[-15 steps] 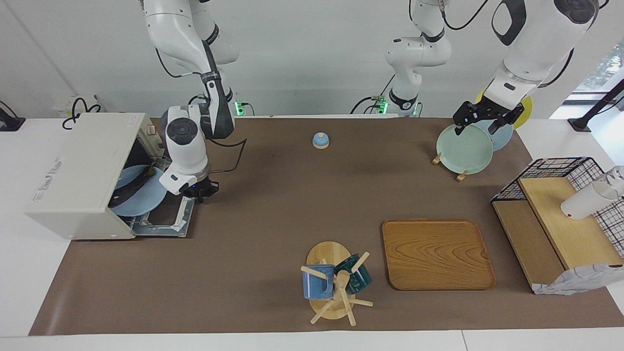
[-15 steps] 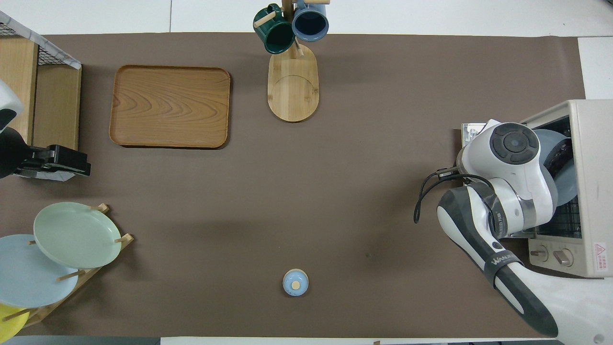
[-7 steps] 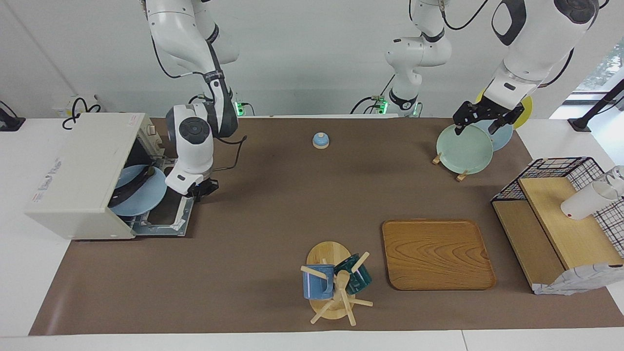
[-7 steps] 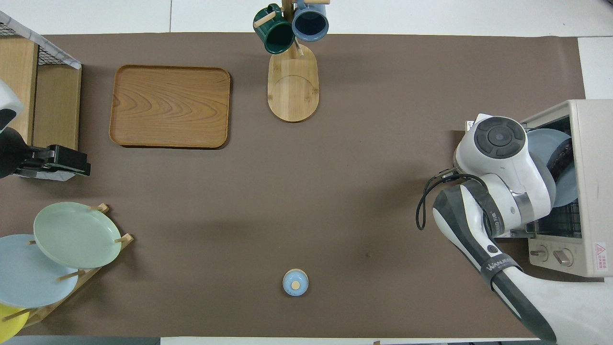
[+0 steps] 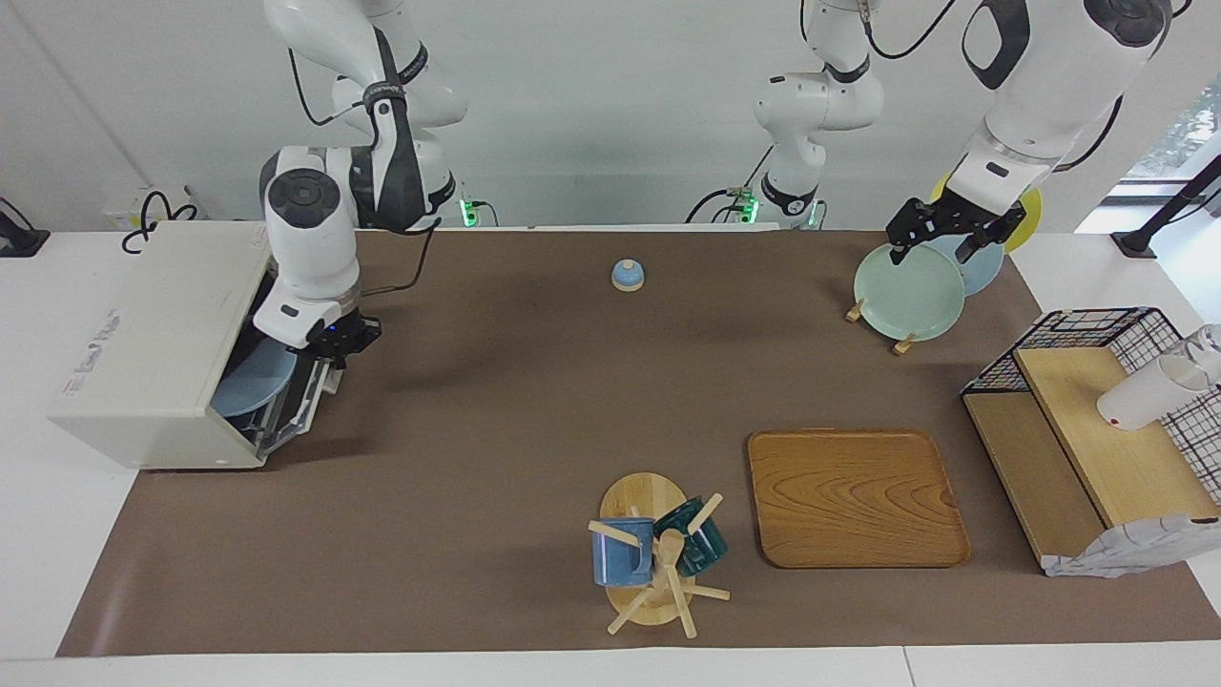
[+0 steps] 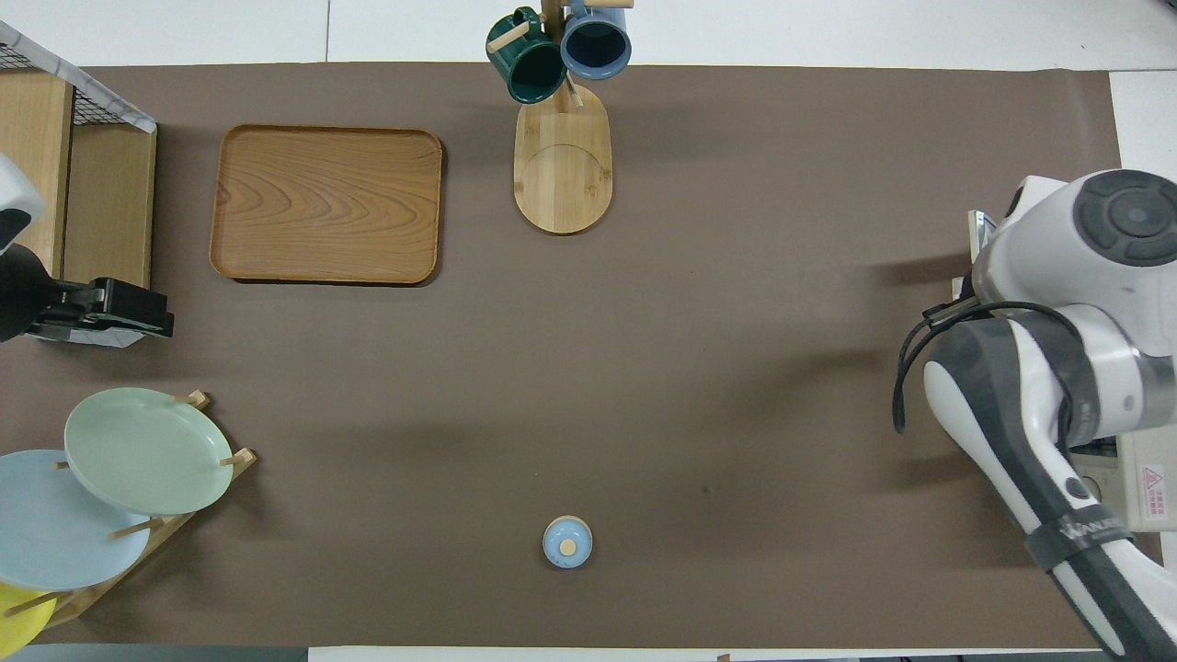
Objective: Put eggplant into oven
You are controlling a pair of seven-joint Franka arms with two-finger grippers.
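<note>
The cream-white oven (image 5: 143,324) stands at the right arm's end of the table, its door (image 5: 303,405) tilted up about halfway. A pale blue plate (image 5: 243,389) shows through the gap; the eggplant is hidden. My right gripper (image 5: 336,351) is shut and sits against the door's upper edge. In the overhead view the right arm covers most of the oven (image 6: 1148,480) and hides that gripper. My left gripper (image 5: 940,246) hangs open over the plate rack with nothing between its fingers, and it also shows in the overhead view (image 6: 138,313).
A green plate (image 5: 906,291) leans in the rack beside blue and yellow ones. A wooden tray (image 5: 854,496) and a mug stand (image 5: 653,558) lie farther from the robots. A small blue knob (image 5: 627,275) sits near the robots. A wire-and-wood shelf (image 5: 1097,420) stands at the left arm's end.
The right arm has swung up and toward the oven, and the door has risen from lying flat to about half closed, hiding the eggplant on the plate. The left arm has not moved.
</note>
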